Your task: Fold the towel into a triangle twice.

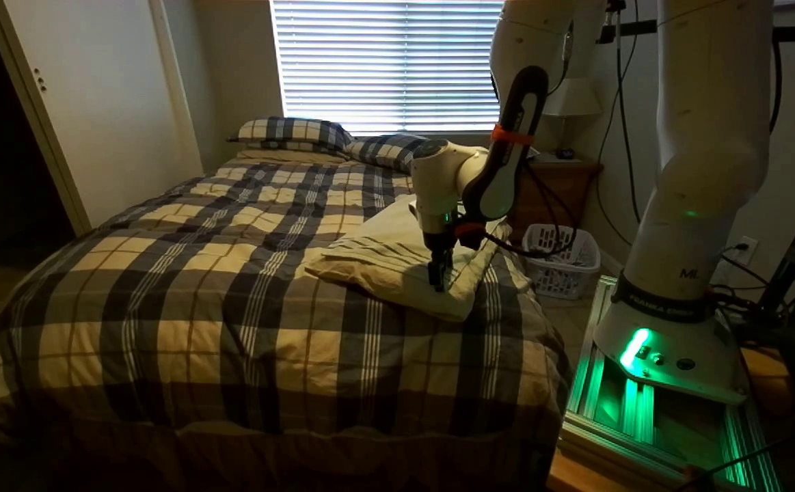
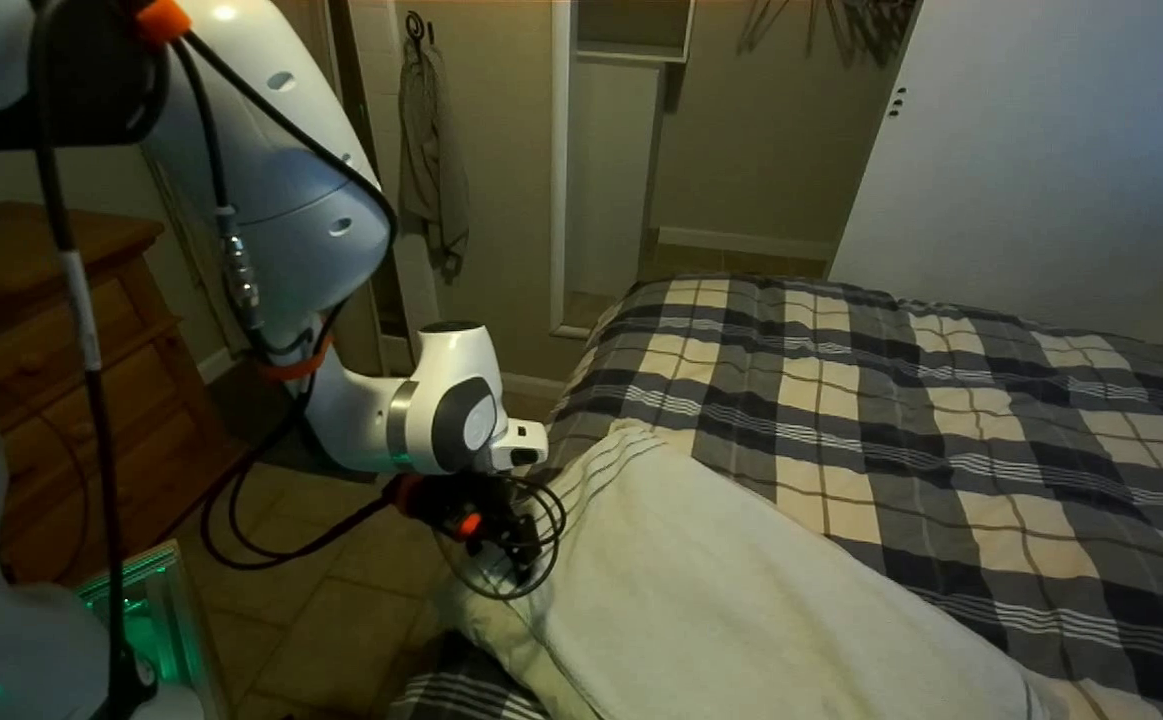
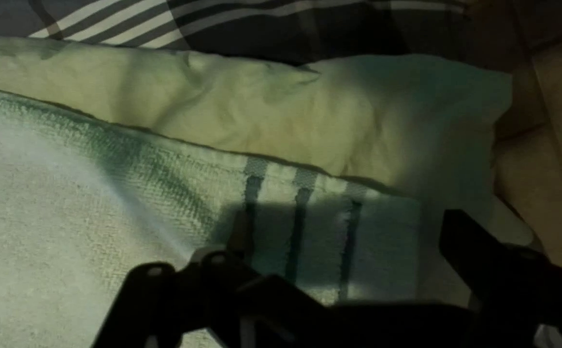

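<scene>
The towel (image 1: pixel 387 229) is pale terry cloth with dark stripes near one end. It lies spread over a plain pale cream, pillow-like cloth (image 1: pixel 363 277) at the bed's edge. The towel also shows in an exterior view (image 2: pixel 701 580) and in the wrist view (image 3: pixel 44 203), where the cream cloth (image 3: pixel 261 106) sticks out past its hem. My gripper (image 1: pixel 436 279) points down at the towel's striped end, also in an exterior view (image 2: pixel 523 565). In the wrist view the gripper (image 3: pixel 346 237) is open, its fingers apart around the striped corner with nothing held. Whether the fingertips touch cloth cannot be told.
The bed carries a dark-and-cream plaid bedcover (image 1: pixel 199 307), with plaid pillows (image 1: pixel 294 131) at its head. Tile floor (image 3: pixel 546 183) lies beyond the bed's edge. A white basket (image 1: pixel 561 270) and a wooden nightstand (image 1: pixel 554 188) stand beside the bed. Cables loop around my wrist.
</scene>
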Controlling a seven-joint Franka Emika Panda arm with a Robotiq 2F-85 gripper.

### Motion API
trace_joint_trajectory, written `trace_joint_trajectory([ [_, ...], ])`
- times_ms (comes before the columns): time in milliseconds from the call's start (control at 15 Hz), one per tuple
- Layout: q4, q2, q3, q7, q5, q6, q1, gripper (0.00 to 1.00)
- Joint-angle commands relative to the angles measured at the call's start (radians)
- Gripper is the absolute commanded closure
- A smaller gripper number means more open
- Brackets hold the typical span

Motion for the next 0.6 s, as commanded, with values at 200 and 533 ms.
trace_joint_trajectory([
  [200,0.036,0.031,-0.022,0.035,-0.030,-0.009,0.016,0.33],
  [533,0.030,0.010,-0.030,0.029,-0.025,-0.015,0.014,0.69],
])
